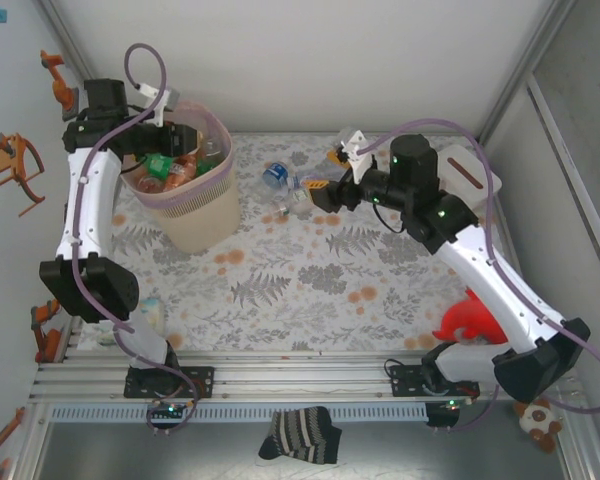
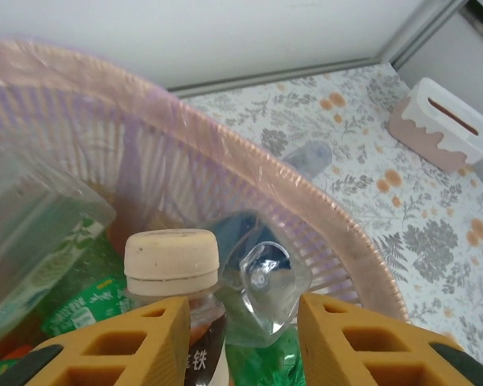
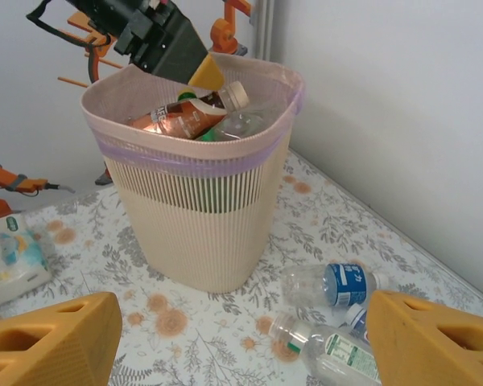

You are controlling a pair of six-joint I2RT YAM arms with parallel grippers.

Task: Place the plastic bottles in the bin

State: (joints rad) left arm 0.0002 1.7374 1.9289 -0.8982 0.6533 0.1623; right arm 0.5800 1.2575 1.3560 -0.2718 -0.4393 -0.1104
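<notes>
The bin point(image 1: 192, 218) worried me most. It sat directly under the left end effector point(image 2: 243, 307) and was heaped close to its rim. A bottle let go there could have slid off the pile and over the edge. A low pass by that arm could also have clipped the rim and shoved the bin across the worktop point(image 1: 300, 290).

That end effector's fingers stood part-way apart around the neck of a brown bottle point(image 2: 195, 342) with a cream cap point(image 2: 171, 261). I could not tell whether they gripped it or merely flanked it.

The right end effector point(image 3: 241, 312) hung released and empty. A blue-labelled bottle point(image 3: 338, 283) and a green-labelled bottle point(image 3: 330, 352) lay on the worktop just below and ahead of it. Being crushed and round, they could have rolled away or squirted out from a closing finger.

The overhead camera gave me both arms and the spread of bottles, but it flattened the pile. The right wrist camera showed the bin side-on, with the brown bottle leaning at the rim beside the left finger. The left wrist camera showed the cap and the gaps beside each finger.
</notes>
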